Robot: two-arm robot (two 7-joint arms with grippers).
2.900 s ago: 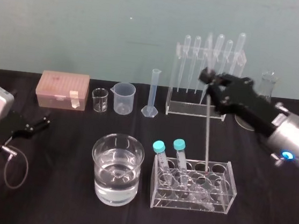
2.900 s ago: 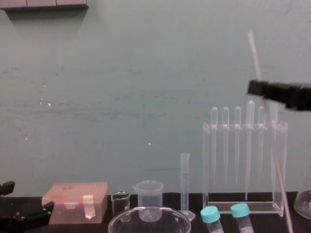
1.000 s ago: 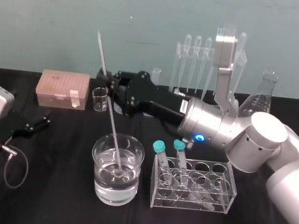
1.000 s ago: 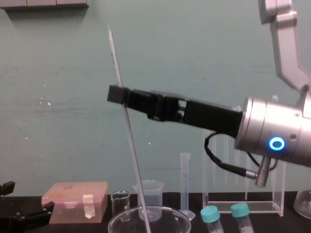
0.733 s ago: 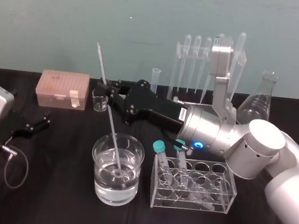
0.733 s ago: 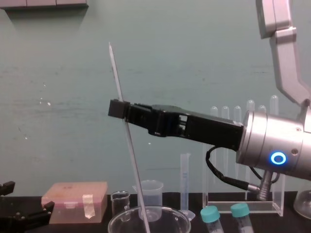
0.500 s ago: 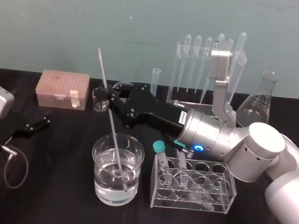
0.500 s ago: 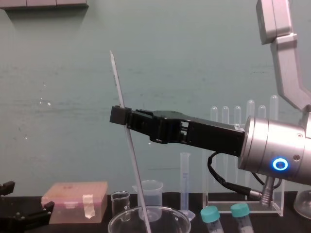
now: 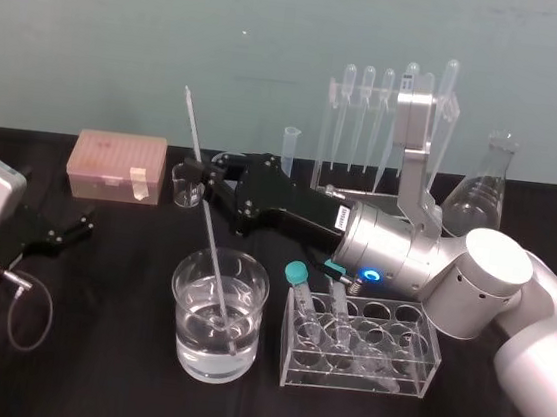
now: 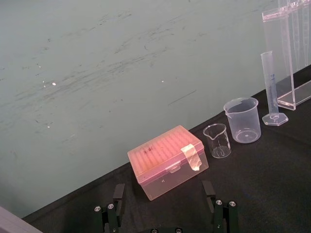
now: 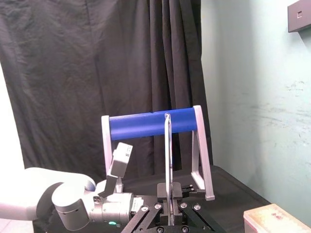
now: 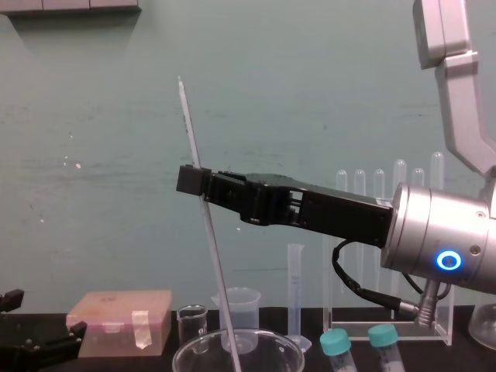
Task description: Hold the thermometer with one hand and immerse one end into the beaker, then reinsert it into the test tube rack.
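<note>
Soft, even light fills the scene; the black tabletop (image 9: 88,378) reads dark, small highlights glint on the beaker (image 9: 179,308), shadows barely show.

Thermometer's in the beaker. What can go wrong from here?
The thermometer leans in the right gripper, tip near the beaker floor: lowering may jam glass on glass. Swinging to the test tube rack before lifting clear could catch the rim or the capped tubes. Left gripper sits parked at left.
</note>
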